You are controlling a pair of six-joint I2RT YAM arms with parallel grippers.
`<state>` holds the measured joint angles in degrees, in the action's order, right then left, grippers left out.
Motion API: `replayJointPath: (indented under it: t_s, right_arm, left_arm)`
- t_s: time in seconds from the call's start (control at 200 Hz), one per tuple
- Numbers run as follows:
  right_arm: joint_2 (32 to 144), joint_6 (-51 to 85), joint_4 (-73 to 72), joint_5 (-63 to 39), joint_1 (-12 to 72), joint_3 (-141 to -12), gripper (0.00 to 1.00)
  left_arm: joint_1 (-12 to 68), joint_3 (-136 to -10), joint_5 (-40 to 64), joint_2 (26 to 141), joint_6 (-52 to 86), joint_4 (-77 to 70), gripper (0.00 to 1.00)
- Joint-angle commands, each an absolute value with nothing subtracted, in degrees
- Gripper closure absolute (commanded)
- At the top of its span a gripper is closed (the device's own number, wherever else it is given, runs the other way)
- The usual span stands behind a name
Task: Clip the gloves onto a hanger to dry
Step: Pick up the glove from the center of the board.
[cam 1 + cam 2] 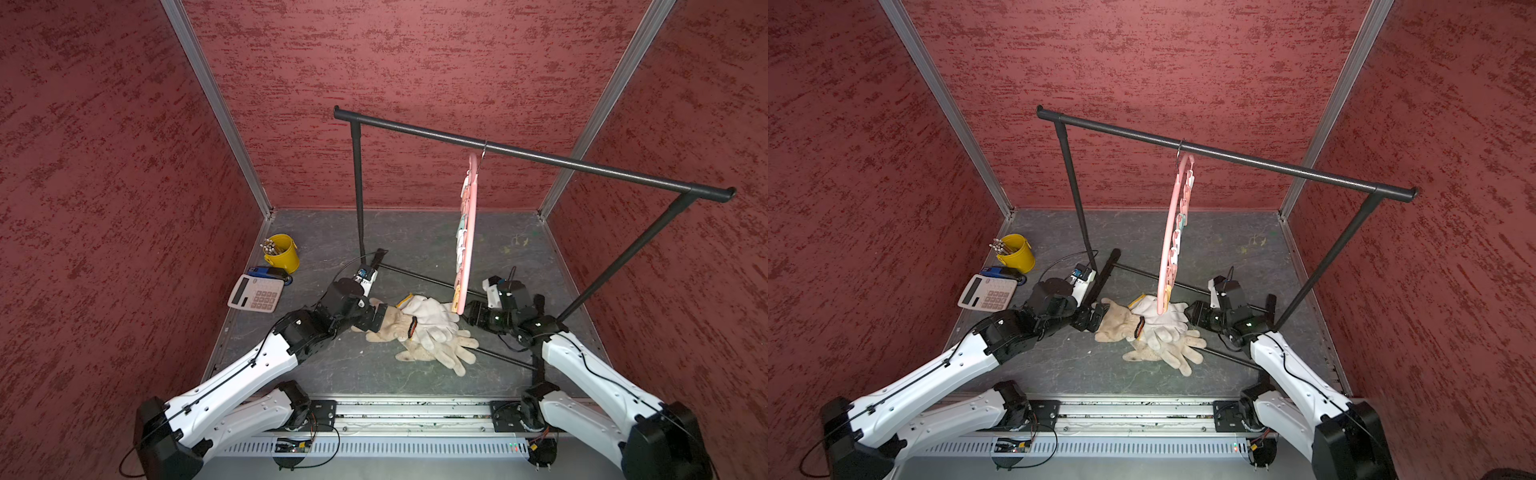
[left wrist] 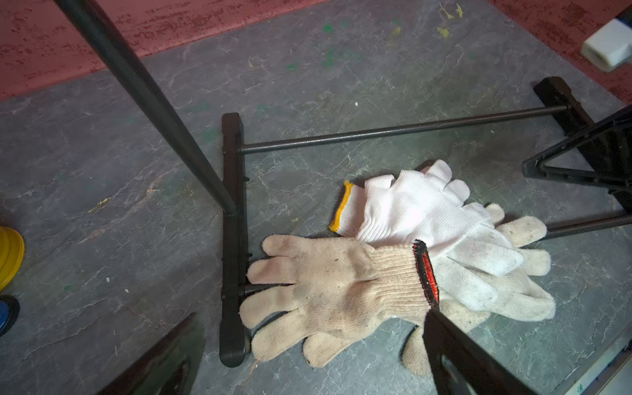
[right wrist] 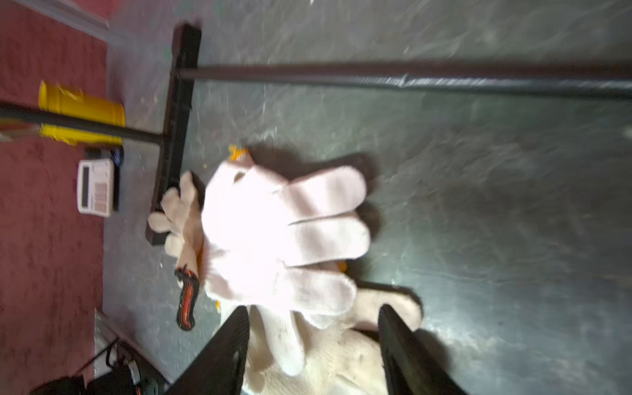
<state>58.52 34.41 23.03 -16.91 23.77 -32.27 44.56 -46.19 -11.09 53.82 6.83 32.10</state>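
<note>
Cream and white knit gloves (image 1: pixel 424 328) lie heaped on the grey bench (image 1: pixel 332 365), below the pink hanger (image 1: pixel 467 232) hooked on the black rack (image 1: pixel 540 158). Spread wide, the left fingers (image 2: pixel 444 342) hover over the leftmost glove. At the pile's right the right fingers (image 3: pixel 232 342) hover by glove tips; they are not pinching any.

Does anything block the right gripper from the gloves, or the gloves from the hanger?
Nothing visible does. The right gripper has its jaws apart above the gloves, not yet around any of them. The hanger hangs from the black rack over the pile, with only open air between.
</note>
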Motion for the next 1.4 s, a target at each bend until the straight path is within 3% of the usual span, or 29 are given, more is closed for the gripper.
replayJointPath:
  t_s: [0.0,0.24,0.656,0.907,1.392]
  right_arm:
    - [60.92,32.44,23.72,-14.45,29.42,-37.19,0.39]
    - [64.58,37.48,17.77,-18.98,34.26,-39.52,0.39]
    - [77.95,43.81,9.73,-19.84,45.09,-44.93,0.48]
    - [80.85,45.00,7.90,-16.96,46.33,-44.45,0.50]
    - [85.21,44.17,8.09,-12.24,46.32,-46.10,0.50]
  left_arm:
    - [44.82,-47.54,-10.71,53.62,8.71,32.94,0.00]
    - [46.92,-48.85,-4.14,53.86,11.10,35.98,0.00]
    - [49.83,-46.41,-11.64,50.04,11.60,37.38,0.00]
    - [49.87,-43.30,-11.96,44.36,8.61,34.41,0.00]
    - [49.92,-42.34,-12.81,43.76,7.41,35.28,0.00]
